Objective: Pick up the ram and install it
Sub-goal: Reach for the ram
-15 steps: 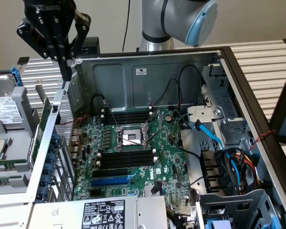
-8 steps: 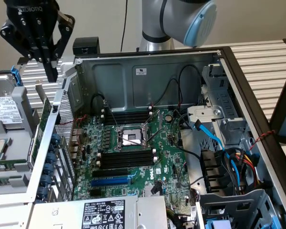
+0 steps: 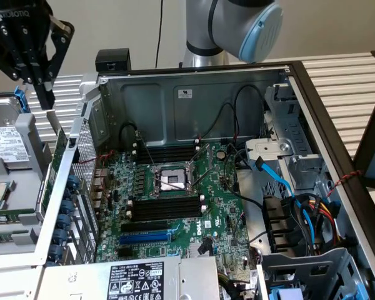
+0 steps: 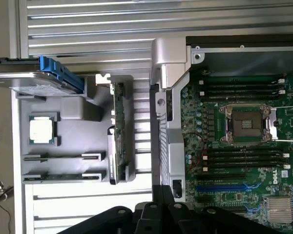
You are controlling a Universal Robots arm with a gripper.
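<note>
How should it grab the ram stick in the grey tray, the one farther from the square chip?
Pinch the middle of its long top edge, coming from straight above. The ram stands on edge in the tray with both ends in holders, leaving only the mid-span faces free.

The ram point(image 4: 63, 176) is still parked in the grey tray point(image 4: 88, 192), off to the exterior view's left of the open case point(image 4: 168, 146) and well apart from the motherboard's memory slots, so it's not installed yet. It's a long skinny green stick standing on its edge, lying level with each end tucked into a little grey holder. It sits near the square CPU chip point(image 4: 42, 130) in the same tray.
</note>
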